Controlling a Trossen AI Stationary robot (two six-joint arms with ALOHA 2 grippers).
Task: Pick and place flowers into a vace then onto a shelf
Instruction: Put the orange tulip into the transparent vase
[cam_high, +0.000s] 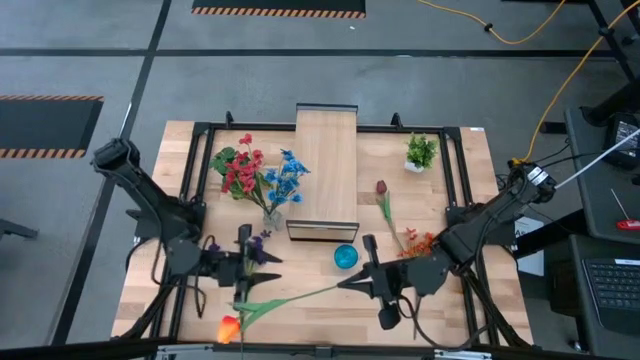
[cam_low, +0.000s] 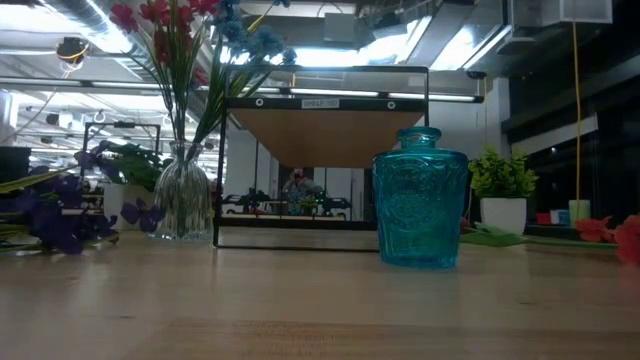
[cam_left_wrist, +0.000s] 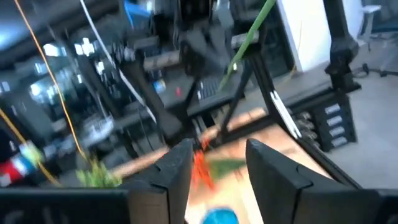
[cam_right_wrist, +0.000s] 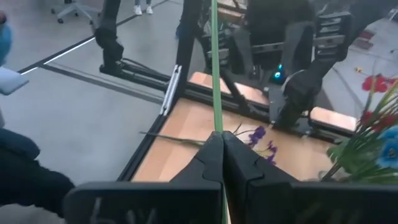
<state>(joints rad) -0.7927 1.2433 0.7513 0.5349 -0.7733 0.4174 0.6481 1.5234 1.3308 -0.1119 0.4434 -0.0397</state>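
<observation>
right gripper (cam_high: 350, 283) clamped on orange flower (cam_high: 231, 326) stem, near centre of table, bloom at near-left edge, left gripper (cam_high: 262, 258) fingers apart, holding nothing, near purple flowers (cam_high: 256, 243), clear vase (cam_high: 272, 215) with red and blue blooms left of shelf (cam_high: 325, 165), blue vase (cam_high: 345, 257) just near of shelf

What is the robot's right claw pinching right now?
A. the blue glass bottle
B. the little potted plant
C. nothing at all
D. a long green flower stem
D. In the right wrist view the fingers of the right gripper are shut on a thin green stem; from above, that stem runs across the table to an orange bloom, while the blue bottle stands apart.
</observation>
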